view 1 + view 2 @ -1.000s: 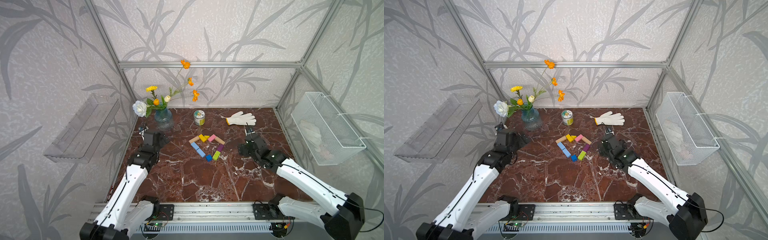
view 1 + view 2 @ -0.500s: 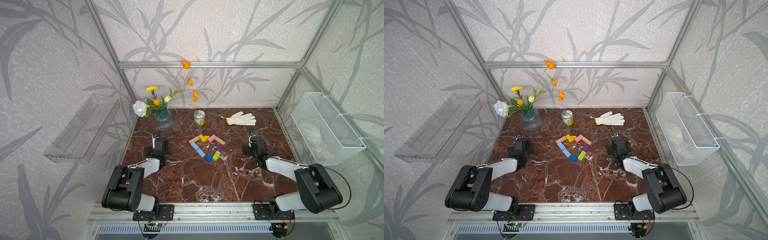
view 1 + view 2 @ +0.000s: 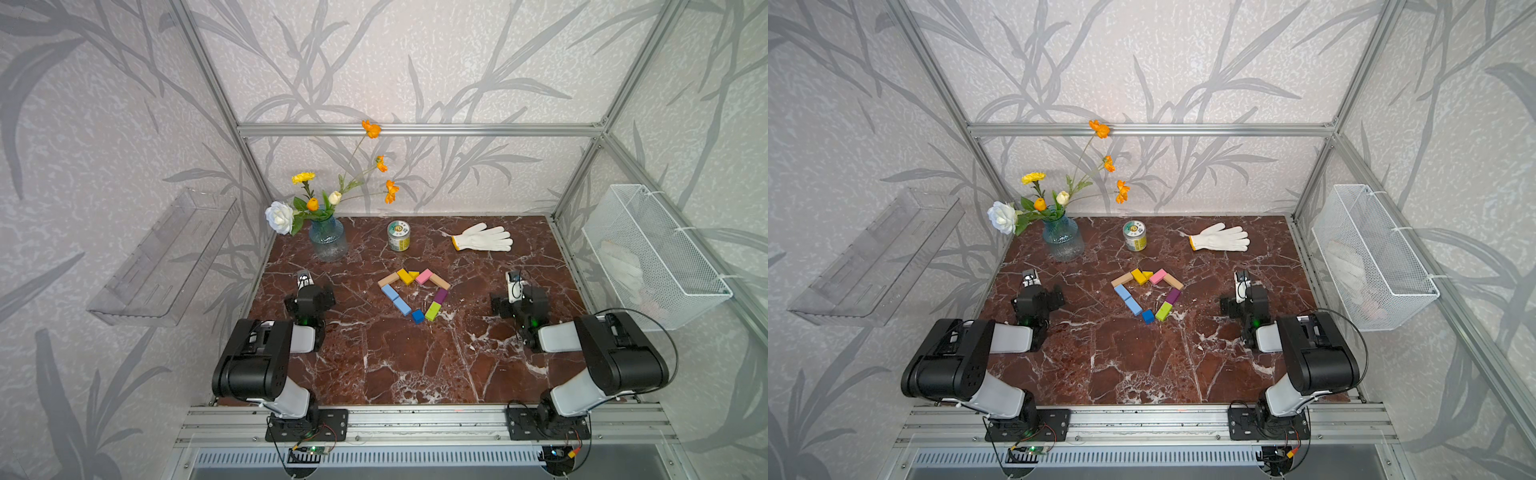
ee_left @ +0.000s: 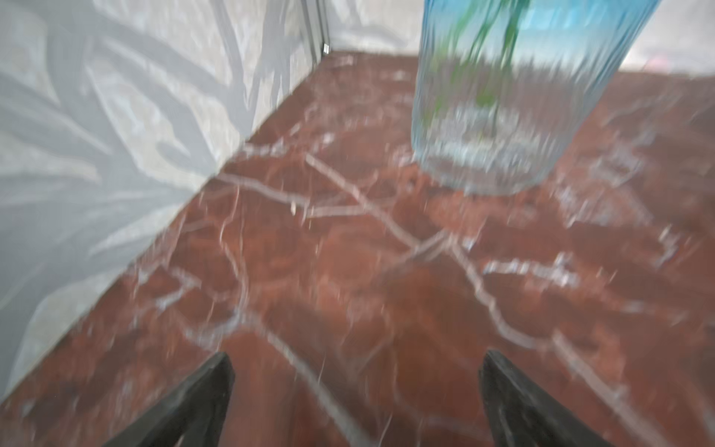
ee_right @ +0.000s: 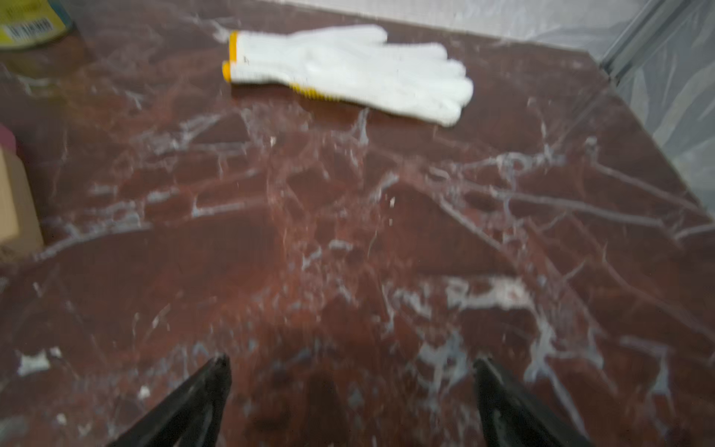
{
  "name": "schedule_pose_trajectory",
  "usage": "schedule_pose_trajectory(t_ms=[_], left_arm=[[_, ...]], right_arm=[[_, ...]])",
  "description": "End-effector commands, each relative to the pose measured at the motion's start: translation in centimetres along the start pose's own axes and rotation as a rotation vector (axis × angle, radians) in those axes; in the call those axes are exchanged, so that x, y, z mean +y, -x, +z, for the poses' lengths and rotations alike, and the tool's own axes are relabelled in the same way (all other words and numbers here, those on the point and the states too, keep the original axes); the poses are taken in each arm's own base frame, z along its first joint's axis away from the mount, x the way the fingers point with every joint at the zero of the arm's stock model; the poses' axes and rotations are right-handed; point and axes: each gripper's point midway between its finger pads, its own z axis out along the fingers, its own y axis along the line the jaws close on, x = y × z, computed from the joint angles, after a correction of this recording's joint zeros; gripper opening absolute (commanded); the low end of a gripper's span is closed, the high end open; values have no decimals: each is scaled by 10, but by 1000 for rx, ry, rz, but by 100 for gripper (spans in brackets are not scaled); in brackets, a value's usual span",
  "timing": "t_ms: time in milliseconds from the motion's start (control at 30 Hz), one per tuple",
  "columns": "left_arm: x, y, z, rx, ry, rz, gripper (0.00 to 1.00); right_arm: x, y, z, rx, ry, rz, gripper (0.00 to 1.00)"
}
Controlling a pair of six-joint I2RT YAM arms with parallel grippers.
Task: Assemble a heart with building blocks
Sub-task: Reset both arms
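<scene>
The heart (image 3: 439,281) lies in the middle of the marble table, a hollow outline of small coloured building blocks, seen in both top views (image 3: 1133,306). The building blocks are tan, yellow, pink, purple, lime green, dark blue and light blue. My left gripper (image 3: 308,296) rests low to the heart's left, well apart from it. In the left wrist view it (image 4: 356,360) is open over bare marble. My right gripper (image 3: 519,297) sits to the heart's right, also apart, and is open and empty (image 5: 350,362). A tan block (image 5: 9,201) shows at the edge of the right wrist view.
A blue glass vase (image 3: 327,243) with flowers stands at the back left, close ahead of my left gripper (image 4: 503,96). A round tin (image 3: 398,235) and a white glove (image 3: 484,237) lie at the back. A wire basket (image 3: 652,257) and a clear shelf (image 3: 166,257) hang on the side walls.
Both arms have folded down. Both grippers stayed open and the blocks have not moved.
</scene>
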Motion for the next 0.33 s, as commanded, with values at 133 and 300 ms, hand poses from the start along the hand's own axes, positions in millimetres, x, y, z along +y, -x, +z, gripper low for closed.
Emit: schedule_pose_trajectory(t_ms=[133,300], left_arm=[[-16,19,1,-35,-74,21,99],[-15,19,2,-33,-79,18,99]], right_arm=[[7,26,0,-58,40,-15,99],[6,26,1,-54,39,-12,99]])
